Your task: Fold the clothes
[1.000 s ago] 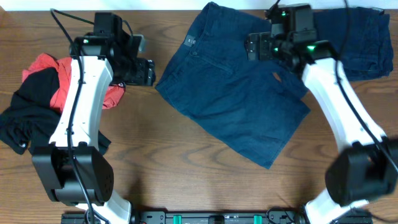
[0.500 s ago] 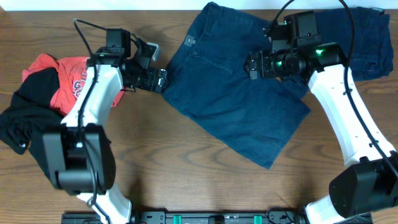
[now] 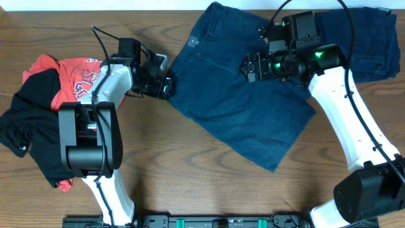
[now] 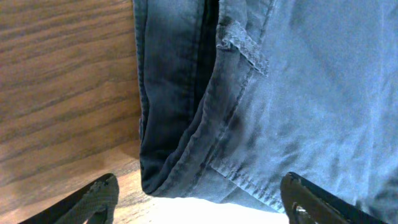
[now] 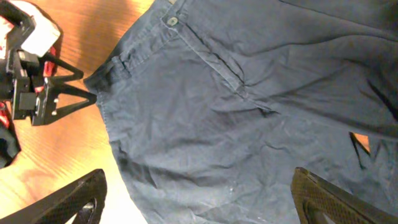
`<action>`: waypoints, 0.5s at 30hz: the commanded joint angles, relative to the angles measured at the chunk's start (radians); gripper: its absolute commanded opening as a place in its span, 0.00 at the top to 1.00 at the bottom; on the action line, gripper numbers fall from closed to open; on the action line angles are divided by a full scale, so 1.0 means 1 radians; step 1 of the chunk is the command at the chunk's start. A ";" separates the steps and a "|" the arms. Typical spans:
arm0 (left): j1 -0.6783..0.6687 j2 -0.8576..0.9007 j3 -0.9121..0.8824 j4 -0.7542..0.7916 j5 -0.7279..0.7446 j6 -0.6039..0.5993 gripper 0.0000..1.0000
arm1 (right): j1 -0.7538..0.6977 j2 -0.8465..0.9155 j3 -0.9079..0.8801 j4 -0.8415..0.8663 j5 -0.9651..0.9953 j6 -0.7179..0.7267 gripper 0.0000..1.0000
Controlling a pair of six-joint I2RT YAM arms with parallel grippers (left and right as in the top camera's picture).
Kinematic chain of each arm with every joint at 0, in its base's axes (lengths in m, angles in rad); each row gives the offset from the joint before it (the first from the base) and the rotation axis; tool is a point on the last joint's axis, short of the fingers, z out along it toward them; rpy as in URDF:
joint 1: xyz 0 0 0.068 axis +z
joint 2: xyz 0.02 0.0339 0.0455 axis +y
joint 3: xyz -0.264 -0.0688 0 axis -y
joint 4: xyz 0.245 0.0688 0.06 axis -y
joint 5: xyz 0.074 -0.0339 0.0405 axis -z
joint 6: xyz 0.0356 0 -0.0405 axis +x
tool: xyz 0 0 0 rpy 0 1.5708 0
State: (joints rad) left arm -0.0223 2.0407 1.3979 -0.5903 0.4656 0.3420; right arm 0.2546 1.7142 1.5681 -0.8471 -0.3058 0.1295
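The blue denim shorts (image 3: 240, 95) lay spread flat on the table (image 3: 190, 177), up toward 12 and 1 o'clock in the view from above. One leg pointed down to 5 o'clock. A red T-shirt (image 3: 76, 79) and a black garment (image 3: 28, 126) sat in a heap at 9 o'clock. Some folded denim (image 3: 373, 44) sat at 2 o'clock, touching the shorts.

The left gripper (image 3: 167, 86) was at the 9 o'clock edge of the shorts. Its jaws were wide apart and held nothing. The waistband corner (image 4: 161, 174) sat right between its two fingers. The right gripper (image 3: 251, 67) was over the middle of the shorts, near 12 o'clock. Its jaws were spread wide too, with only cloth below them.

The shorts were soft, so they would bend and flop. They looked thicker and heavier than a shirt, so I think they would not slide away easily. They would not break. A pinch in the middle would likely lift a floppy bump and make a mess.

The best places to grab looked like the thick parts. One was the waistband corner, close to the belt loop (image 4: 242, 46). The other was along the same band past the button (image 5: 171, 21), toward 12 o'clock. The cloth there was doubled and stiff, so a pinch should hold. With both grippers on the band, the shorts could probably be lifted and laid over in half.
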 commanded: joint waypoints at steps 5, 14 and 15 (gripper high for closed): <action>0.003 0.018 -0.008 0.002 0.012 0.012 0.23 | 0.012 -0.031 -0.003 0.000 -0.017 0.004 0.12; -0.017 0.055 -0.008 0.013 0.018 0.013 0.30 | 0.013 -0.030 -0.003 0.013 -0.029 0.012 0.15; -0.018 0.055 -0.008 0.018 0.018 0.011 0.36 | 0.013 -0.030 -0.003 0.012 -0.028 0.012 0.16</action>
State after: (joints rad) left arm -0.0322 2.0785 1.3979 -0.5781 0.4702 0.3412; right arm 0.2546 1.7138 1.5681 -0.8364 -0.3202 0.1303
